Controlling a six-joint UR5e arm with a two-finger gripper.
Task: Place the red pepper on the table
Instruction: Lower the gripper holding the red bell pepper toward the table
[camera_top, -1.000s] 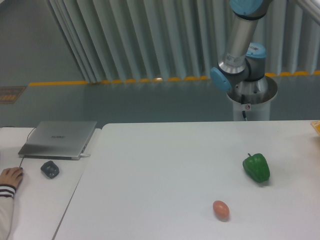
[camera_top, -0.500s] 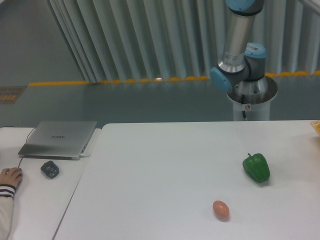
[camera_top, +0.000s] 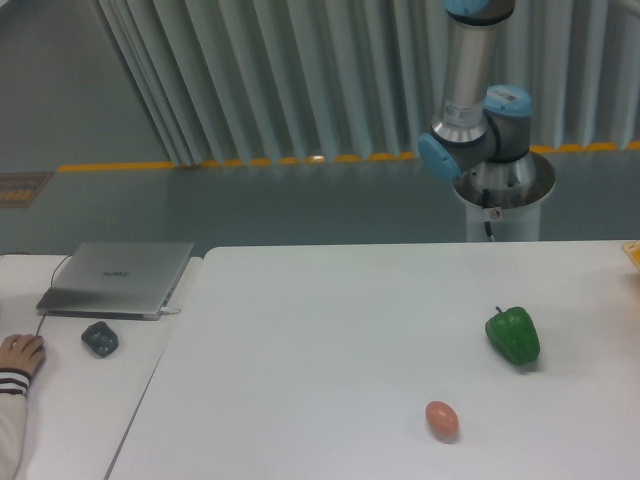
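The red pepper is out of view. The white table fills the middle and right of the camera view. Behind its far right edge stands the arm's base and lower links, with the upper arm running out of the top of the frame. The gripper itself does not show.
A green bell pepper lies at the right of the table. A small orange-pink egg-shaped thing sits nearer the front. On the smaller desk at the left are a grey laptop, a dark mouse and a person's hand.
The arm's upright link has swung slightly to the left and more vertical. The person's hand at the left has hardly moved. The things on the table have not moved.
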